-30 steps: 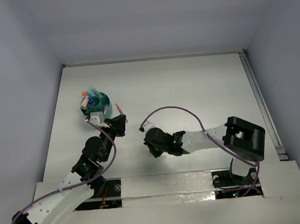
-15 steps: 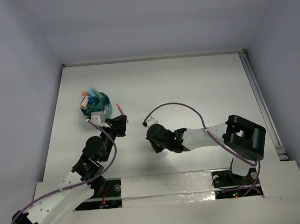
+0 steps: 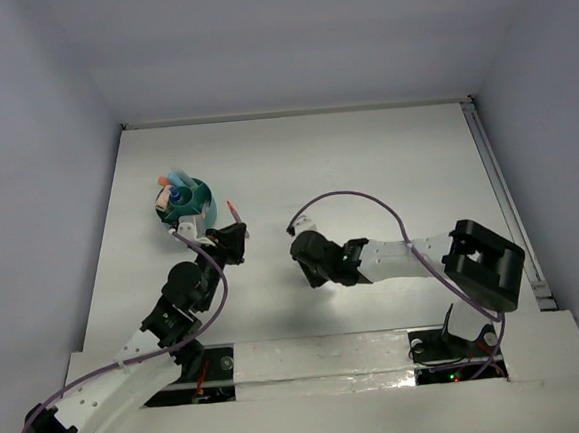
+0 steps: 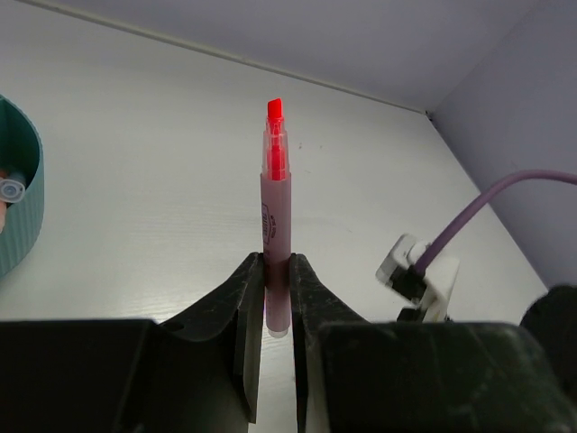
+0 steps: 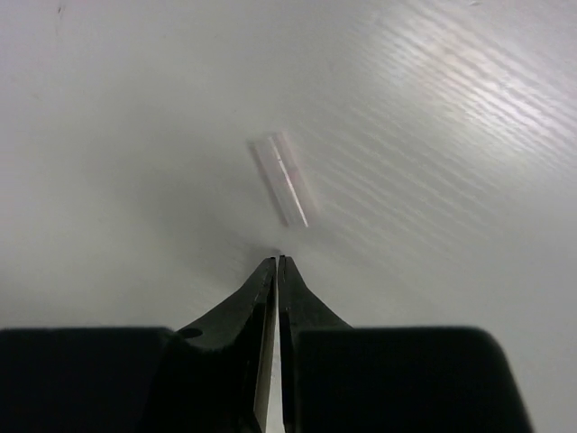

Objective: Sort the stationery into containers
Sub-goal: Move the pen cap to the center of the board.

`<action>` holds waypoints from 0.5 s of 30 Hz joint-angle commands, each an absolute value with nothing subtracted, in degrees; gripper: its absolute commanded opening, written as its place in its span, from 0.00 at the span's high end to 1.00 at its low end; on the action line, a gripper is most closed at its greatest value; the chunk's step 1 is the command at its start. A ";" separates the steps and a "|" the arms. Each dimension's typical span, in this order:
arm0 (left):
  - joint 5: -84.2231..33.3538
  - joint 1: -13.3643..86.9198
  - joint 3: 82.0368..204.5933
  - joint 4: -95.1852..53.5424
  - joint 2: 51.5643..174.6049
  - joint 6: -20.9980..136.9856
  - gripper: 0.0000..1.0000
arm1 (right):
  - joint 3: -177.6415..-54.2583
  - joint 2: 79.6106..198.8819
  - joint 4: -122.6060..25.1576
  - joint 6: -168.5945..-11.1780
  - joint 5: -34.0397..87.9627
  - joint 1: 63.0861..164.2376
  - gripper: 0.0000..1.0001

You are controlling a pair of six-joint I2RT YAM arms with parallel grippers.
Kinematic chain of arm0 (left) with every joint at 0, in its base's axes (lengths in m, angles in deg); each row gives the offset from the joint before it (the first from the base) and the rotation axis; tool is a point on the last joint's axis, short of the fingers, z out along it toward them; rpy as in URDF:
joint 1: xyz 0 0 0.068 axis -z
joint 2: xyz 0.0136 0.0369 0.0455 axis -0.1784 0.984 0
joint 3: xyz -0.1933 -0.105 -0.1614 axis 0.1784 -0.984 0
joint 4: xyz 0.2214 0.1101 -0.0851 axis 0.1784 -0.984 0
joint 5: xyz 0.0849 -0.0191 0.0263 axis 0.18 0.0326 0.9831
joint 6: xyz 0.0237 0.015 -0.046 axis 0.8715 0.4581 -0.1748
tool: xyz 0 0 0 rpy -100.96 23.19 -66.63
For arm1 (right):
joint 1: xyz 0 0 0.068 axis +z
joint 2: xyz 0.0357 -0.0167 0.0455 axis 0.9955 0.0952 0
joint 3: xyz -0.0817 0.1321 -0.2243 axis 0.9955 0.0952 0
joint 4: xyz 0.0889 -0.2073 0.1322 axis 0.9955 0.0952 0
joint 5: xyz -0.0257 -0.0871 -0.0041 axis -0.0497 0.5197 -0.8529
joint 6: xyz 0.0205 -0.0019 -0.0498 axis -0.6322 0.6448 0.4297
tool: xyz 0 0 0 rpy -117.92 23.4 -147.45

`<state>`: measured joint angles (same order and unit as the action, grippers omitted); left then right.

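The marker (image 4: 275, 194) is slim, with a pale pink body, a clear neck and a bare red tip. The left tool (image 4: 276, 260) pinches its lower end, over the counter (image 4: 135, 135), just beside the teal pot (image 4: 22, 207). The right tool (image 5: 278, 262) is pressed almost together and empty, above a small blurred clear piece (image 5: 287, 179).

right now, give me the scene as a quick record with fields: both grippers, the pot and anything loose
left gripper: shut on pink marker, red tip pointing away from the wrist
right gripper: jaws nearly together, holding nothing
teal pot: on the table beside the left gripper, holds stationery
loose piece: small, clear, blurred, just beyond the right fingertips; cannot tell what it is
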<state>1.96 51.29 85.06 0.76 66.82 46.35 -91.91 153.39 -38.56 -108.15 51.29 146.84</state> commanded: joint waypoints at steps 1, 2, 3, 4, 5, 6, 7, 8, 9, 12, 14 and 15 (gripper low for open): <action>0.49 50.97 84.77 4.50 67.12 45.58 1.00 | -95.60 148.96 -35.08 -110.49 47.19 140.72 0.85; -0.03 50.97 84.68 4.76 67.21 45.58 1.00 | -96.56 148.78 -34.99 -111.36 44.73 139.65 0.77; -0.12 50.97 84.68 4.85 67.38 45.49 1.00 | -97.00 148.43 -34.99 -111.98 44.28 138.77 0.70; -0.30 50.97 84.59 4.94 67.39 45.40 1.00 | -97.44 148.17 -34.99 -112.60 43.92 138.15 0.63; -0.47 50.97 84.59 5.02 67.47 45.40 1.00 | -98.23 148.08 -34.99 -113.82 42.87 137.28 0.53; -0.82 50.97 84.59 5.02 67.47 45.32 1.00 | -98.76 147.99 -34.65 -114.36 42.52 137.27 0.51; -0.91 50.97 84.68 4.94 67.56 45.32 1.00 | -99.11 147.55 -34.03 -114.88 42.08 136.57 0.51; -1.09 50.97 84.68 4.94 67.30 45.23 1.00 | -99.20 147.29 -33.94 -115.76 40.86 135.87 0.51; -1.18 50.97 84.68 5.02 67.12 45.23 1.00 | -99.20 147.11 -33.85 -116.03 39.80 135.86 0.50; -1.70 50.97 84.68 4.94 66.86 45.05 1.00 | -99.03 147.64 -32.89 -117.35 36.55 135.34 0.50; -2.05 50.97 84.68 4.94 66.68 44.96 1.00 | -98.59 148.16 -33.76 -117.70 34.96 135.34 0.50; -2.40 50.97 84.68 4.94 66.51 44.79 1.00 | -98.41 148.25 -33.94 -117.53 35.30 135.34 0.50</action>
